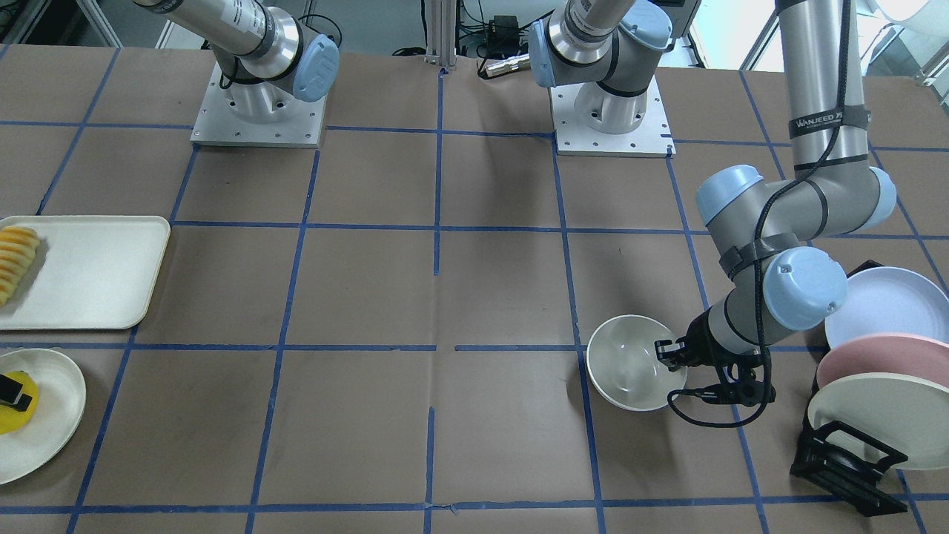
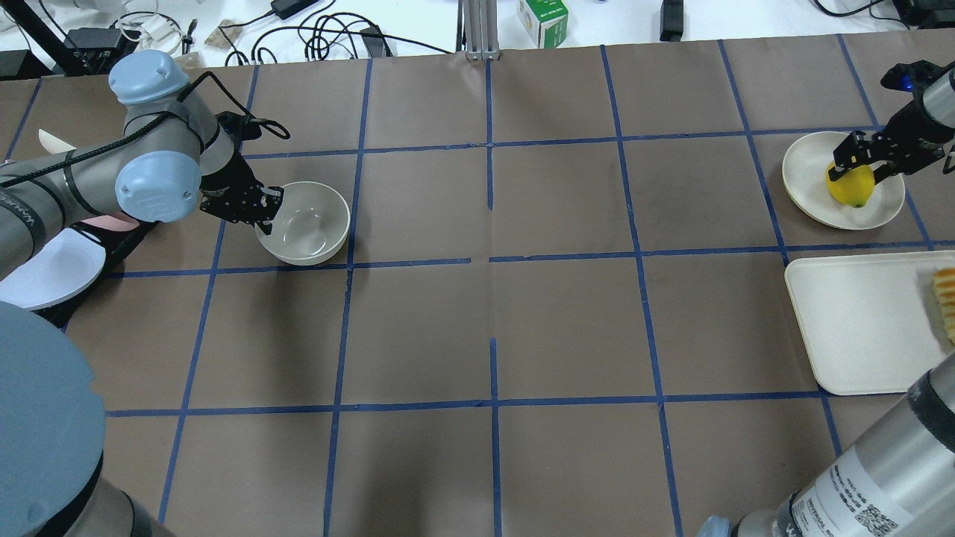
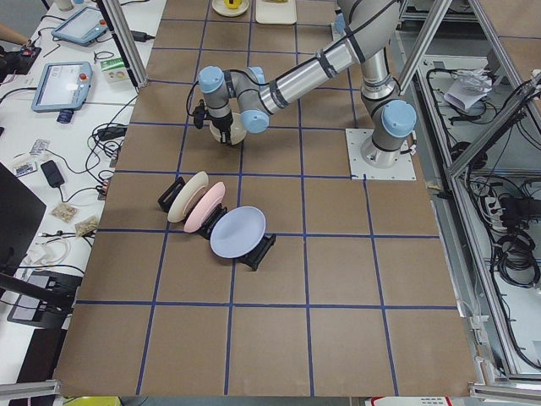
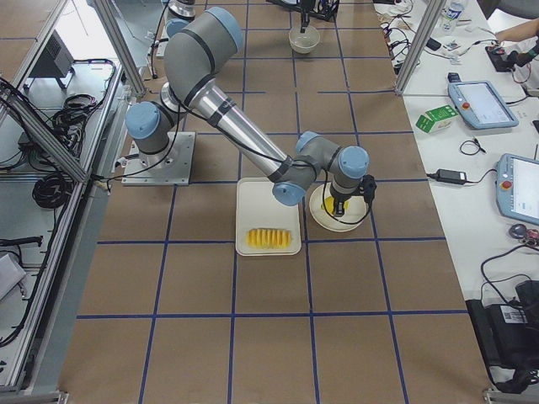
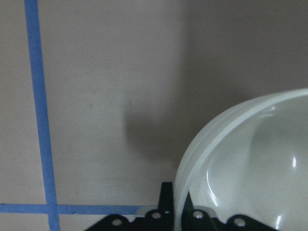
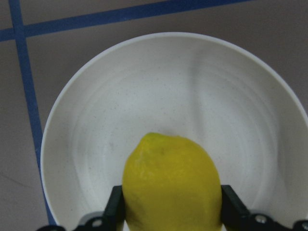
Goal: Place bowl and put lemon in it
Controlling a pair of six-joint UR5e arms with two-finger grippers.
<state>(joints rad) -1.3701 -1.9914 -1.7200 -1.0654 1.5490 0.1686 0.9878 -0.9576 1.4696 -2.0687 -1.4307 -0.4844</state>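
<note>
The cream-white bowl (image 1: 629, 367) (image 2: 307, 224) is held in the air above the table at my left side. My left gripper (image 1: 666, 354) (image 2: 266, 215) is shut on its near rim, one finger inside and one outside, as the left wrist view shows on the bowl (image 5: 250, 159). The yellow lemon (image 2: 850, 186) (image 6: 171, 185) lies on a flat cream plate (image 2: 806, 168) (image 6: 192, 82) at the far right. My right gripper (image 2: 855, 168) (image 6: 171, 214) is shut on the lemon, with a finger (image 6: 115, 207) pressed on each side.
A cream tray (image 2: 858, 321) (image 1: 104, 282) holding ridged orange-yellow slices (image 1: 16, 259) lies beside the lemon's plate. A black rack (image 1: 845, 460) with pastel plates (image 1: 886, 304) stands just behind my left arm.
</note>
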